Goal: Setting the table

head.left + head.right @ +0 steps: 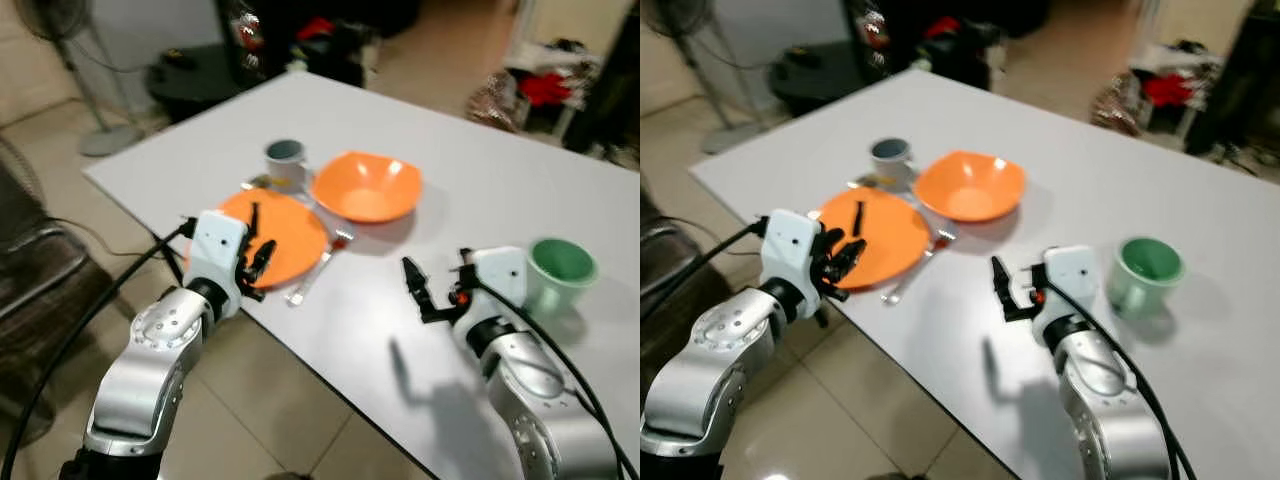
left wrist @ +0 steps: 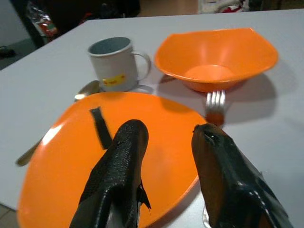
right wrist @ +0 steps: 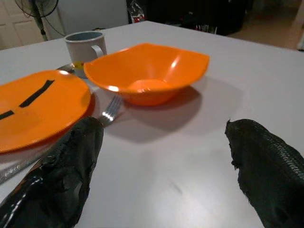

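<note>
a white table [image 1: 480,170] holds the place setting near its left corner: an orange plate [image 1: 285,235] with a short black strip [image 2: 100,127] lying on it, an orange bowl [image 1: 367,186] just beyond and to the right of the plate, and a grey mug [image 1: 285,160] with a yellow label standing behind the plate, close beside the bowl. a fork [image 1: 318,267] lies along the plate's right edge with its tines pointing toward the bowl, and a spoon [image 2: 57,116] lies on the plate's far left side, its bowl end near the mug. a green cup [image 1: 558,272] stands apart on the right part of the table. the left gripper [image 1: 258,258] hovers over the near edge of the plate, its two black fingers [image 2: 121,171] parted with nothing between them. the right gripper [image 1: 425,290] hangs above bare tabletop between the fork and the green cup, its fingers [image 3: 71,171] spread wide and empty. beyond the table a fan [image 1: 70,60] stands on the tiled floor [image 1: 280,400], and clutter sits in the dim background.
</note>
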